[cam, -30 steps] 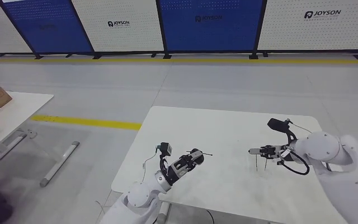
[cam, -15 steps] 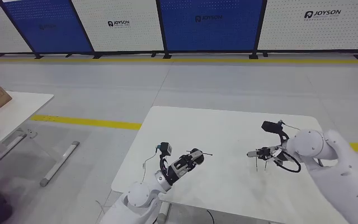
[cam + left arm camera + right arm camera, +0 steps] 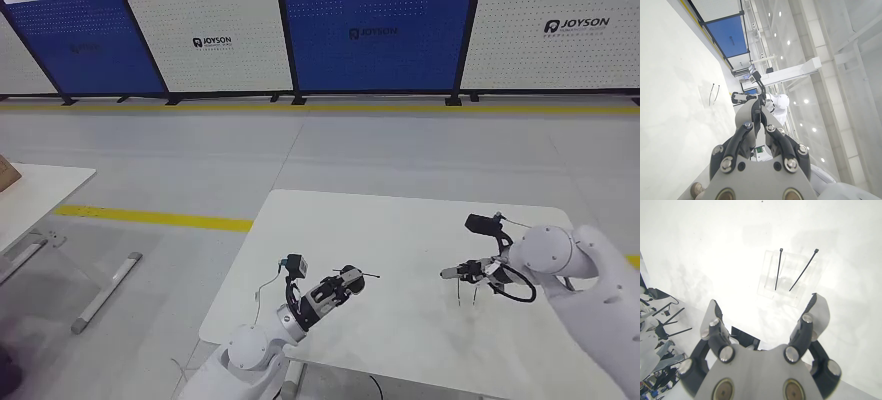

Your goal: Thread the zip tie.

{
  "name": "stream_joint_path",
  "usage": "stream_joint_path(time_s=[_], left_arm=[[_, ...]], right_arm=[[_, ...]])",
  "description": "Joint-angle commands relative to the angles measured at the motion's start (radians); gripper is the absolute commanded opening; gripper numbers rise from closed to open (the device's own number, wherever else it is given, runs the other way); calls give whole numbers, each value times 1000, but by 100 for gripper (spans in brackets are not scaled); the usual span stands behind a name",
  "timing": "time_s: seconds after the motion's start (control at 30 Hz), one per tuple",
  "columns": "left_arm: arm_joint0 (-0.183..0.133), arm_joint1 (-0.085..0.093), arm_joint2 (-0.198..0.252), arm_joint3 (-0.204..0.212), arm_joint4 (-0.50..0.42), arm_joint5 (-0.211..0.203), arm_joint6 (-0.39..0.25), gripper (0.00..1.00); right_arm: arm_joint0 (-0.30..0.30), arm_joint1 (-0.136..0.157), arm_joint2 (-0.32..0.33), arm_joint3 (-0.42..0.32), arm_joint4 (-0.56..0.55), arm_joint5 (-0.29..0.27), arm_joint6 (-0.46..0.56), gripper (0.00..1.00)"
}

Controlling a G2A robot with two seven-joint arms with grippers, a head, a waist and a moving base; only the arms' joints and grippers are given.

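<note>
Two thin black plastic zip ties [image 3: 778, 269] rest on a clear block [image 3: 791, 262] below my spread right pincer [image 3: 764, 298] — likely light, springy, slick; I'd pinch mid-strap — my left pincer [image 3: 759, 109] clamps a third black tie [image 3: 368, 275]

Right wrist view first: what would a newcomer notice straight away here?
Two black ties lie side by side on a clear stand on the white table, close by the open right tool. Across the table, the left tool is shut, with a thin black strip sticking from its tip, likely a third tie.
</note>
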Motion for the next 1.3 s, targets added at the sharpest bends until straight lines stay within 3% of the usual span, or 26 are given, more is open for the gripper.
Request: stream_joint_path(time_s=[0.0, 0.1, 0.13, 0.2, 0.23, 0.27, 0.3, 0.37, 0.4, 0.47, 0.77, 1.27], left_arm=[[0, 0, 0, 0, 0, 0, 0, 0], [0, 0, 0, 0, 0, 0, 0, 0], [0, 0, 0, 0, 0, 0, 0, 0], [0, 0, 0, 0, 0, 0, 0, 0], [0, 0, 0, 0, 0, 0, 0, 0], [0, 0, 0, 0, 0, 0, 0, 0], [0, 0, 0, 0, 0, 0, 0, 0], [0, 0, 0, 0, 0, 0, 0, 0], [0, 0, 0, 0, 0, 0, 0, 0], [0, 0, 0, 0, 0, 0, 0, 0], [0, 0, 0, 0, 0, 0, 0, 0], [0, 0, 0, 0, 0, 0, 0, 0]], right_arm=[[-9, 0, 0, -7, -3, -20, -24, 100], [-7, -3, -11, -18, -23, -6, -27, 100], [-4, -5, -15, -19, -29, 1, -25, 80], [3, -8, -22, -17, -39, 19, -23, 64], [6, -9, -24, -14, -42, 19, -20, 48], [8, -10, -25, -9, -43, 19, -17, 48], [12, -12, -25, -2, -42, 19, -9, 39], [20, -15, -26, 15, -33, 19, 6, 30], [26, -18, -27, 30, -28, 19, 12, 36], [34, -22, -31, 53, -25, 19, 15, 39], [89, -53, -97, 172, -17, 19, 30, 29], [151, -116, -175, 319, -5, 19, 30, 24]])
